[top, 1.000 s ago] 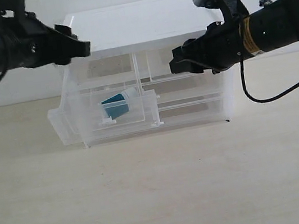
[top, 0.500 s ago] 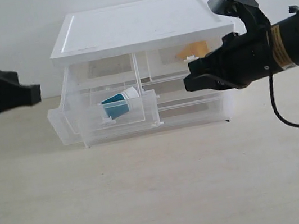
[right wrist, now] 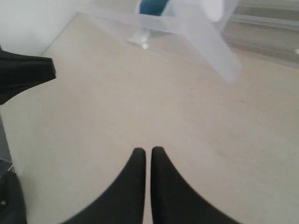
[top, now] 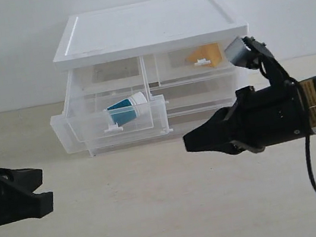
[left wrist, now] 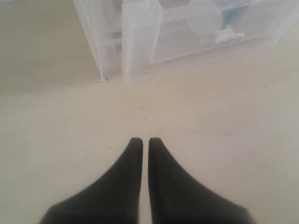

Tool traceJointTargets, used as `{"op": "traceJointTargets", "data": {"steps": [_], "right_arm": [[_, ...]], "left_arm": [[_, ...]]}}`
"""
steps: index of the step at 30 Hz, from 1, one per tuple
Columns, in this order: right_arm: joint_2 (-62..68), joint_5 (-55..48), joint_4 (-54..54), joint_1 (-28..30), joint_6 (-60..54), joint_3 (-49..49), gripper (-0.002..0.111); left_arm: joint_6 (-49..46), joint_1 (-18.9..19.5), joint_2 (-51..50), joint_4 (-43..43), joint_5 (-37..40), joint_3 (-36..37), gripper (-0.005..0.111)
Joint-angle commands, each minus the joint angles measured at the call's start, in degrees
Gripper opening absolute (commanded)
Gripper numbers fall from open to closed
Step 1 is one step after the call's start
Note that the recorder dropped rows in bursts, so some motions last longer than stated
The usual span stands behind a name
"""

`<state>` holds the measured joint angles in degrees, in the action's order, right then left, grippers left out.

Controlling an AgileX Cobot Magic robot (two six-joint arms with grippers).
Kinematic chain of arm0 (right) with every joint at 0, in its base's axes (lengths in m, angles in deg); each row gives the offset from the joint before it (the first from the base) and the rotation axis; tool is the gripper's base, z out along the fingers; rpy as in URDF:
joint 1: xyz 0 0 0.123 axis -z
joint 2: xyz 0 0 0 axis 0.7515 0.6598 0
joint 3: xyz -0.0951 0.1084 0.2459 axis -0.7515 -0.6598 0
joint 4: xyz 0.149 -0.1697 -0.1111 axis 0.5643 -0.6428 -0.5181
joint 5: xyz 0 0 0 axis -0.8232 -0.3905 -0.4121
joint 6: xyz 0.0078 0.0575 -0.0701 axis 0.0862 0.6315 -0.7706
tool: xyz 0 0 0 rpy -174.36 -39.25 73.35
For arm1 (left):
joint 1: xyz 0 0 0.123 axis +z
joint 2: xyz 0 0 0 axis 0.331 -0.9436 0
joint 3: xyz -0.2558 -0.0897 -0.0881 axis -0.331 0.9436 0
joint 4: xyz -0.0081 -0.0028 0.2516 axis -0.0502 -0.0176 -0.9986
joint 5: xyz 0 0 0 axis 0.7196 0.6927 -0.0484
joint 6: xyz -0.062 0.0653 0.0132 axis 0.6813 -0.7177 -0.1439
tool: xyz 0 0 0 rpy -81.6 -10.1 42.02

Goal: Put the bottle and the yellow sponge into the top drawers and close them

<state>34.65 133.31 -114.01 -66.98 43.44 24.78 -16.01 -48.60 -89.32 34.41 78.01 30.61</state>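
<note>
Both grippers are pinched shut with nothing between their fingers. The left gripper (left wrist: 145, 142) hangs low over the tabletop (top: 162, 220) toward its left side. The right gripper (right wrist: 148, 150) sits low too, right of the middle. Each is in front of the cabinet (top: 143, 27) and clear of it; the cabinet stands at the tabletop's far edge, by the wall.

One top drawer, the left drawer (top: 154, 122), is pulled well out of the cabinet. The bottle (top: 125, 110) lies in it on its side, tilted, which is how a dropped bottle would settle. The drawer probably stands out so that it could be loaded from above. The sponge (top: 207, 54) is in the right drawer (top: 175, 72), seen through its clear front. That front looks flush with the cabinet, so this drawer appears pushed home.

So both things seem to be stowed, and what looks left is closing the left drawer. Closed fingers suit that job, since they make a blunt tip for pushing a flat front. The left wrist view looks toward the open drawer's corner, so that arm seems best placed to push. A push off to one side could skew the drawer or slide the light cabinet back.
</note>
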Motion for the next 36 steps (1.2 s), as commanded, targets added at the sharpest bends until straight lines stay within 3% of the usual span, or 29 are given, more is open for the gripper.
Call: {"op": "traceJointTargets", "data": {"steps": [1,6,16,22,36], "right_arm": [[-0.5,-1.7,7.9,-6.9,-6.1,-0.4,0.0],[-0.4,-10.4,17.8,-12.9,-13.3,-0.3,0.0],[5.5,-11.3,31.6,-13.2,-25.3,0.4,0.0],[11.7,-12.7,32.0,-13.2,-26.7,5.9,0.0],[14.2,-21.0,32.0,-13.1,-28.5,18.1,0.0]], "left_arm": [[0.7,0.0,-0.3,0.1,2.2,-0.4,0.004],[0.6,0.0,-4.0,0.1,4.5,-2.5,0.004],[0.6,0.0,-15.5,0.1,6.0,-10.1,0.004],[-0.7,0.0,-20.6,0.1,7.4,-14.3,0.004],[-2.5,0.7,-25.0,-2.2,1.4,-28.1,0.004]]}}
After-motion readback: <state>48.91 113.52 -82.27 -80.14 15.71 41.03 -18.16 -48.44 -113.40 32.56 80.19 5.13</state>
